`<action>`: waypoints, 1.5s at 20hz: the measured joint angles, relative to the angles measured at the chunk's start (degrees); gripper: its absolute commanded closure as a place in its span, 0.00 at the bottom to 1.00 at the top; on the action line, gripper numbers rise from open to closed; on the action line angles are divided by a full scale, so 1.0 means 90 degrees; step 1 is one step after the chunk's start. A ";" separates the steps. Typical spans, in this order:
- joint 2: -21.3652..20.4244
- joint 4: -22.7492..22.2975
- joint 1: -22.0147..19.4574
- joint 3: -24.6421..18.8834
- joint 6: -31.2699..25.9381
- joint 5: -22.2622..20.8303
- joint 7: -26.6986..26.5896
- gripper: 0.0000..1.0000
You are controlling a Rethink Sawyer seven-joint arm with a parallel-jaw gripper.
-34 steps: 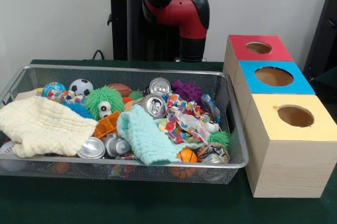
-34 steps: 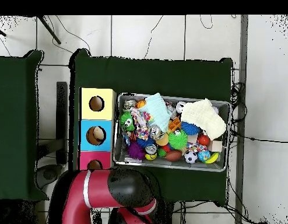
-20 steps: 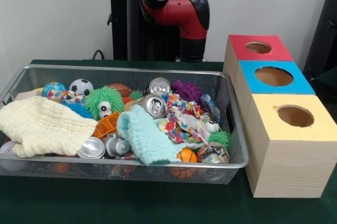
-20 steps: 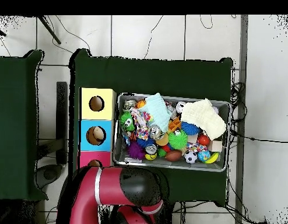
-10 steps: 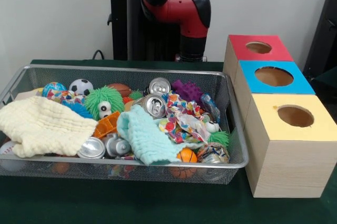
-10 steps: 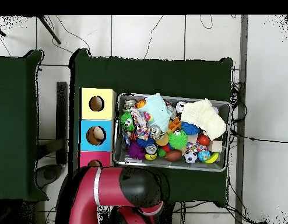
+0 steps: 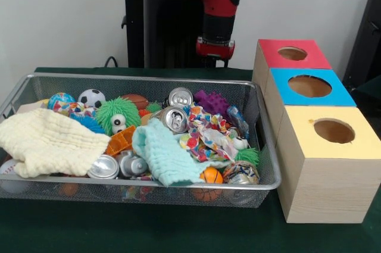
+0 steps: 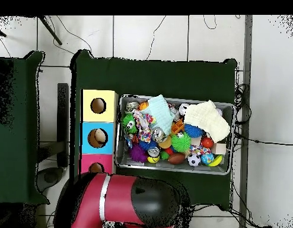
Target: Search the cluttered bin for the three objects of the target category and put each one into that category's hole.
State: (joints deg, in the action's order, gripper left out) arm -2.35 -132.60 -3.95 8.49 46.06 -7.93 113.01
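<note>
Sitting full of cans, balls and cloths, bin (image 7: 266, 140) beside three boxes (image 7: 309, 89). Arm (image 7: 215, 3) raised behind; gripper unseen, jaw state impossible to tell

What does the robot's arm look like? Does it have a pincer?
The arm is thick, rounded and glossy red, with black joints and a black ring at its top. From above it is red with a pale stripe and a black cap. Whether it has a pincer can't be told from these views.
</note>
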 measured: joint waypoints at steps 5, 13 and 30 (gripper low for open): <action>-0.0611 -0.0585 -0.0052 0.0035 -0.0238 0.0006 0.0000 0.00; -0.1470 -0.1356 0.0011 0.0104 -0.0530 0.0005 0.0000 0.00; -0.1730 -0.1657 0.0350 -0.0065 -0.0781 0.0417 0.0001 0.00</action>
State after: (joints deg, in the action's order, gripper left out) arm -17.92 -147.51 -0.81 7.90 39.03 -4.18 113.03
